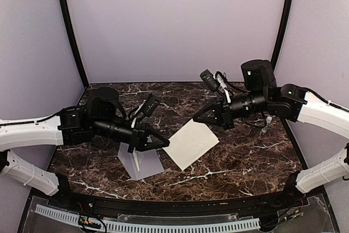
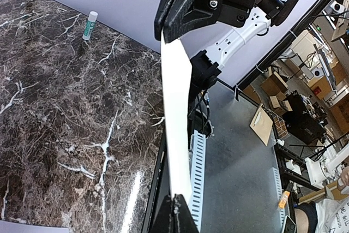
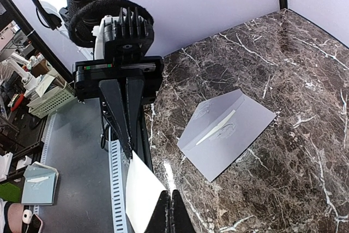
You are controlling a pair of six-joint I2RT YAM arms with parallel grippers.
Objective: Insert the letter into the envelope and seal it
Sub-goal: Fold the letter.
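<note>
The letter (image 1: pixel 190 144) is a plain off-white sheet hanging above the marble table, held at two adjacent corners. My left gripper (image 1: pixel 164 144) is shut on its left corner and my right gripper (image 1: pixel 195 119) on its far corner. The left wrist view shows the letter (image 2: pixel 178 113) edge-on, running from my left gripper (image 2: pixel 178 201) up to the right gripper (image 2: pixel 173 28). The pale lavender envelope (image 3: pixel 228 133) lies flat on the table with its flap folded back and a cream strip along the fold. In the top view the envelope (image 1: pixel 143 164) lies under the left gripper.
A white glue stick with a green label (image 2: pixel 89 25) stands at the table's right side, and shows small in the top view (image 1: pixel 267 124). Lavender walls enclose the dark marble table (image 1: pixel 240 162). A slotted cable tray (image 1: pixel 163 224) runs along the near edge.
</note>
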